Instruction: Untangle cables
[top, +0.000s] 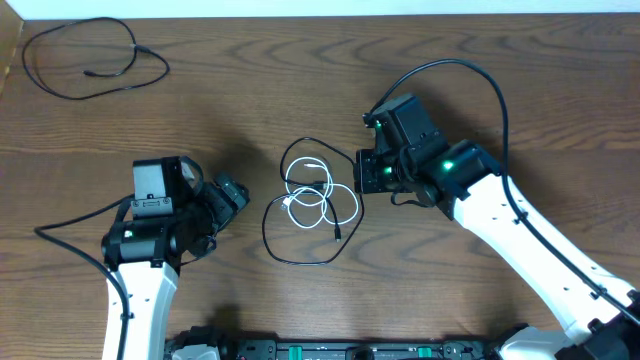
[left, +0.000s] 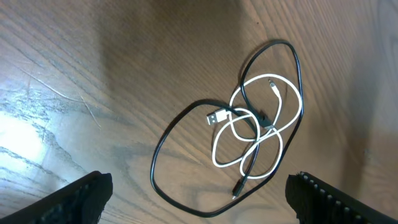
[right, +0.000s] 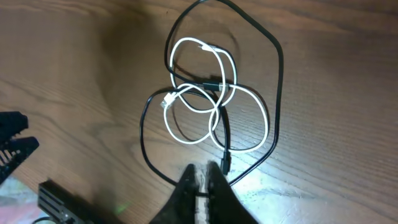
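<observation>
Mid-table lies a small bundle: a black cable (top: 275, 240) in a wide loop, with a shorter white cable (top: 305, 205) coiled across it. Another black cable (top: 60, 90) lies by itself at the far left corner. In the right wrist view my right gripper (right: 204, 177) is nearly closed and empty, held well above the near edge of the black cable (right: 277, 74); the white cable (right: 180, 137) lies just beyond. My left gripper (left: 202, 205) stands wide open and empty just short of the black cable (left: 158, 155) and white cable (left: 224, 163).
The bare wooden table (top: 500, 110) stretches around the bundle. The right arm (top: 520, 230) reaches in from the lower right and the left arm (top: 140, 270) from the lower left. The table's far edge runs along the top.
</observation>
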